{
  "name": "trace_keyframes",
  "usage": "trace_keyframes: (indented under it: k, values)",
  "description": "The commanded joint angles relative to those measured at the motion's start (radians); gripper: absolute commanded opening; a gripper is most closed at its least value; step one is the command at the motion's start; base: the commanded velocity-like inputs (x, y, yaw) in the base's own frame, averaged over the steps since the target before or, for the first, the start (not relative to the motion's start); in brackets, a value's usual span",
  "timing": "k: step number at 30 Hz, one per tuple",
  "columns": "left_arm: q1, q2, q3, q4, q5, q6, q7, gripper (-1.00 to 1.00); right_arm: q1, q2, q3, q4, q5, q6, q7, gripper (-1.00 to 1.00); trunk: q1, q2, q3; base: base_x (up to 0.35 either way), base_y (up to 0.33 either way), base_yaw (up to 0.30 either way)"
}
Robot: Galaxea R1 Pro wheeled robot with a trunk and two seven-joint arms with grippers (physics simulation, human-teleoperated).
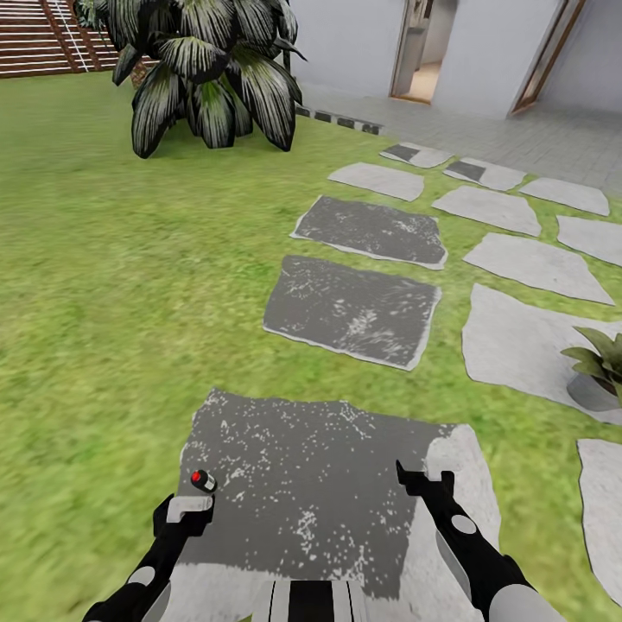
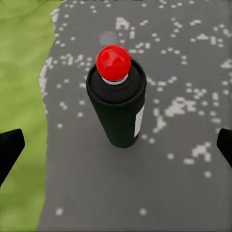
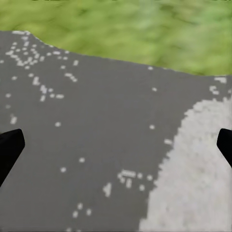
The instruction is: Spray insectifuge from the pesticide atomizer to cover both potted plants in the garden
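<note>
Risk: the slim, upright pesticide atomizer [image 2: 117, 99], standing on the near dark stepping stone [image 1: 320, 484] just beyond the left gripper [image 1: 184, 511], may topple if a fingertip clips it on approach; both left gripper and right gripper [image 1: 425, 484] spread wide, holding and touching nothing.

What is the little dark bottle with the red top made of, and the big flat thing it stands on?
The bottle looks like smooth, matte dark plastic or painted metal with a white label strip; the render leaves that open. Its red cap is glossy, with a soft shine, probably plastic. The slab looks like rough dark-grey stone, speckled with white flecks and paler toward one edge.
</note>
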Motion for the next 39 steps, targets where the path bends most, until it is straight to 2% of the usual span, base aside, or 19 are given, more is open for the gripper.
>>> trace_keyframes:
  k: [1, 13, 21, 39]
  values:
    - [0.000, -0.001, 0.007, 0.001, -0.008, -0.003, 0.001, 1.00, 0.000, 0.000, 0.000, 0.001, 0.000, -0.003, 0.000, 1.00, 0.000, 0.000, -0.001, 0.161, 0.000, 0.000]
    - [-0.001, -0.001, 0.007, 0.001, -0.008, -0.003, 0.001, 1.00, 0.000, 0.000, 0.000, 0.000, 0.000, -0.003, 0.000, 1.00, 0.000, 0.000, -0.001, 0.063, 0.000, 0.004]
    - [0.000, -0.001, 0.007, 0.001, -0.008, -0.003, 0.000, 1.00, 0.000, 0.000, 0.000, -0.001, 0.000, -0.003, 0.000, 1.00, 0.000, 0.000, -0.001, 0.043, -0.022, 0.140]
    - [0.000, -0.002, 0.006, 0.001, -0.009, -0.009, 0.001, 1.00, 0.000, 0.000, 0.000, -0.001, 0.000, -0.003, 0.000, 1.00, 0.000, 0.000, -0.001, 0.033, -0.034, 0.005]
